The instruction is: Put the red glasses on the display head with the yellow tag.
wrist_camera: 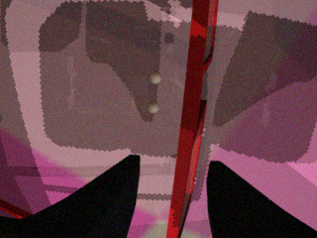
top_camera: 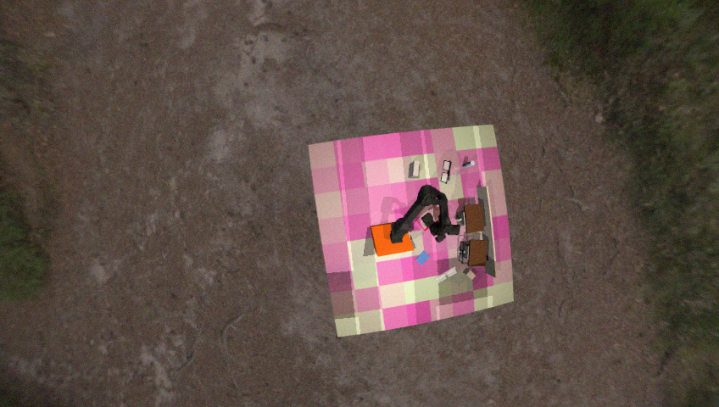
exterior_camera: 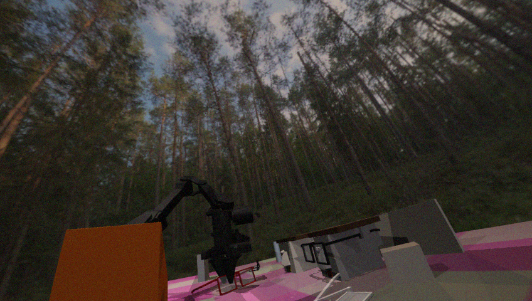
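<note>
The red glasses [top_camera: 425,229] [exterior_camera: 204,286] [wrist_camera: 190,99] stand low over the pink checked mat, front upright. My gripper [exterior_camera: 230,280] [wrist_camera: 173,168] is open, pointing down. Its fingers straddle the top rim of the red front in the wrist view, with gaps on both sides and the rim nearer the right finger. Two display heads with brown tops stand side by side: one head [top_camera: 473,217] has no glasses that I can make out, the other head [top_camera: 477,252] [exterior_camera: 356,255] wears black glasses. No yellow tag can be made out.
A grey panel [exterior_camera: 418,227] stands behind the heads. An orange block [top_camera: 392,242] [exterior_camera: 111,261] is at the arm's base. A blue square [top_camera: 422,257] lies beside the orange block; white glasses [top_camera: 446,275] and a pale block [exterior_camera: 406,261] lie near the dressed head. Other glasses and another pale block [top_camera: 415,169] lie across the mat.
</note>
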You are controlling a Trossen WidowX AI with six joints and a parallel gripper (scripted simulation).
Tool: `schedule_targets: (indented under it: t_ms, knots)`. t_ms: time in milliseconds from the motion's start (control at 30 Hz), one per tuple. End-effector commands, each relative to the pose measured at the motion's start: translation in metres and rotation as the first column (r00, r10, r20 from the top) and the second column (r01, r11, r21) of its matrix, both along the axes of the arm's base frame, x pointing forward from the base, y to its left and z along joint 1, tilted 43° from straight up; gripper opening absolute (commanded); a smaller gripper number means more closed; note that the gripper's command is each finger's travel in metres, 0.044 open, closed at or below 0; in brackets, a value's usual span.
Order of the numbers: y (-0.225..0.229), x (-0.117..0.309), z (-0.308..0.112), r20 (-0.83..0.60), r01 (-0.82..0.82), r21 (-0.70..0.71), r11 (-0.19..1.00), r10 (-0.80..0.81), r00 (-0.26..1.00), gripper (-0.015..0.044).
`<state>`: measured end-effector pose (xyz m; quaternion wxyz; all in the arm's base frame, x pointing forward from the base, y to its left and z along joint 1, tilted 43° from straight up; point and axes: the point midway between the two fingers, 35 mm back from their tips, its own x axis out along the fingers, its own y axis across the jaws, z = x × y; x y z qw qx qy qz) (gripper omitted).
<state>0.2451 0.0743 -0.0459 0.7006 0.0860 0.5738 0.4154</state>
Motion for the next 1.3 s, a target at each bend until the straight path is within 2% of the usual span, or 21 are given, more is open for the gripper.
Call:
schedule_targets:
  t_ms: [0, 433, 767, 1267]
  knots:
    - [0.000, 0.000, 0.000, 0.001, 0.000, 0.000, 1.000, 0.000, 1.000, 0.0087]
    - [0.000, 0.000, 0.000, 0.001, 0.000, 0.000, 1.000, 0.000, 1.000, 0.0001]
    - [-0.007, 0.002, 0.006, 0.000, 0.001, -0.003, 1.000, -0.001, 1.000, 0.0000]
    - [-0.070, 0.005, 0.065, -0.009, 0.002, -0.002, 1.000, -0.002, 1.000, 0.0000]
